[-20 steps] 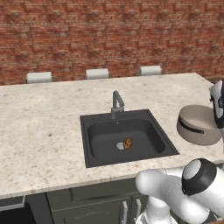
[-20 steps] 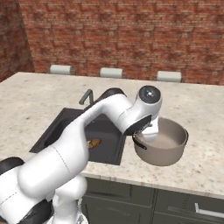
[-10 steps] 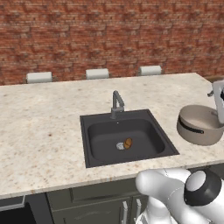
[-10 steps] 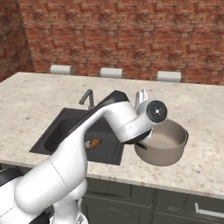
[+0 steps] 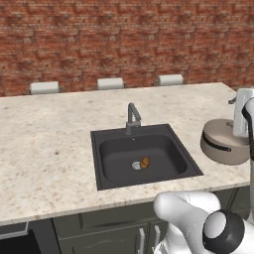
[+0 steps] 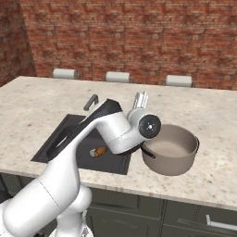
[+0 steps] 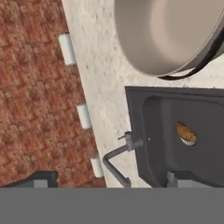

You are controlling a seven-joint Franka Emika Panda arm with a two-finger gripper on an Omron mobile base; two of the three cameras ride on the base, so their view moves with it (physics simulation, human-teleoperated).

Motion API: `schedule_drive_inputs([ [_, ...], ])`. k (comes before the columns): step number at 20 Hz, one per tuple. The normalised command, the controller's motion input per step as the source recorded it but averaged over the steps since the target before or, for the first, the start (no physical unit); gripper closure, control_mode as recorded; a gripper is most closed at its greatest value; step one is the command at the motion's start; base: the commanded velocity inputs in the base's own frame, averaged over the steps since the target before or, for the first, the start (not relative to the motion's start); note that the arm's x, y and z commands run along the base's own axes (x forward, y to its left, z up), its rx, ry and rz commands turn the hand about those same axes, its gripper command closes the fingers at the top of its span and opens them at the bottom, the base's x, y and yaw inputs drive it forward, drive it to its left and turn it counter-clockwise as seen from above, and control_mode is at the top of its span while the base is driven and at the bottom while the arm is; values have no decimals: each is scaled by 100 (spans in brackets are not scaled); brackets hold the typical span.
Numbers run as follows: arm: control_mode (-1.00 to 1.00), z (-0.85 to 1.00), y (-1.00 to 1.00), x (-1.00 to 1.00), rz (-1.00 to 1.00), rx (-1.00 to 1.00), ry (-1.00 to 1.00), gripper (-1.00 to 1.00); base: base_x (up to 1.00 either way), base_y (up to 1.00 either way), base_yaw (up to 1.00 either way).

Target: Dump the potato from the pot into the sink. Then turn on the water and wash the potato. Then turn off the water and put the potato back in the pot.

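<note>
The two dark fingers of the gripper stand wide apart at the bottom of the hand view. Nothing is between them, so the gripper is open and holds nothing.

Beyond the fingertips the hand view looks down on the dark faucet and the black sink. The potato lies on the sink floor and touches the silver drain. Higher in this view is the grey pot, standing on the counter just beside the sink, with its dark handle toward the basin. No potato is seen in the part of the pot that shows.

The left base view gives the whole sink free of the arm: the potato is near the middle, just right of the drain, and the faucet rises at the back rim. There the white hand hangs over the far right part of the pot and covers a piece of it.

In the right base view the arm crosses in front of the sink and hides most of it. The potato shows just under the forearm, and the faucet just above it. This view looks into the pot, and its inside is bare.

Behind the counter stands a brick wall with three small white blocks at its foot.
</note>
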Motion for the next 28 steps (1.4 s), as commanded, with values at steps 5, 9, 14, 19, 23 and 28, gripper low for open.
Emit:
schedule_drive_inputs([
  [5,-100,4,49,33,-11,18,2,-100,0,0,0],
  [9,-100,8,20,29,0,25,21,-100,0,0,0],
  [14,-100,6,0,30,0,31,28,-100,0,0,0],
  [19,-100,3,0,35,0,32,30,-100,0,0,0],
  [23,-100,0,9,27,-1,32,12,-100,0,0,0],
  [28,-100,-9,16,11,-7,27,0,-100,0,0,0],
])
